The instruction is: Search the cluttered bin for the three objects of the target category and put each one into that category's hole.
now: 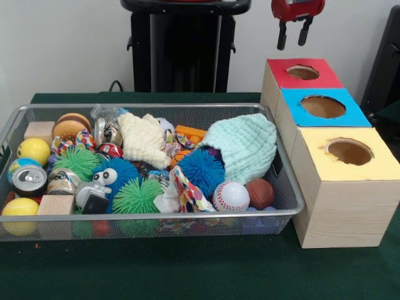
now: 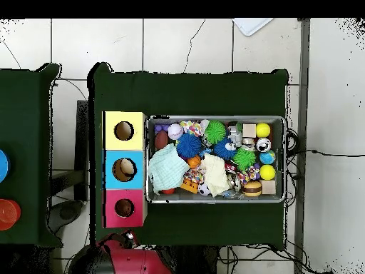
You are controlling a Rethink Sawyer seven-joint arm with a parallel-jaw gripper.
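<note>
The wire mesh bin (image 1: pixel 156 107) lies on the green table, full of mixed clutter; it also shows in the overhead view (image 2: pixel 279 120). No tan-orange teddy bear or pale yellow soft toy shows plainly; they are hidden among the clutter or out of view. The red-topped box's hole (image 1: pixel 303 72) is at the far end of the row of boxes, and shows in the overhead view (image 2: pixel 124 207) with something brownish inside. My gripper (image 1: pixel 294 36) hangs above and just behind that hole, open and empty. The red arm (image 2: pixel 139 260) shows below the box in the overhead view.
The blue-topped box (image 1: pixel 323 106) and the yellow-topped box (image 1: pixel 350 152) stand in line right of the bin. In the bin lie a baseball (image 1: pixel 231 195), blue (image 1: pixel 201 170) and green (image 1: pixel 136 197) spiky balls, a mint cloth (image 1: pixel 244 147), a cream cloth (image 1: pixel 144 137) and a can (image 1: pixel 29 180).
</note>
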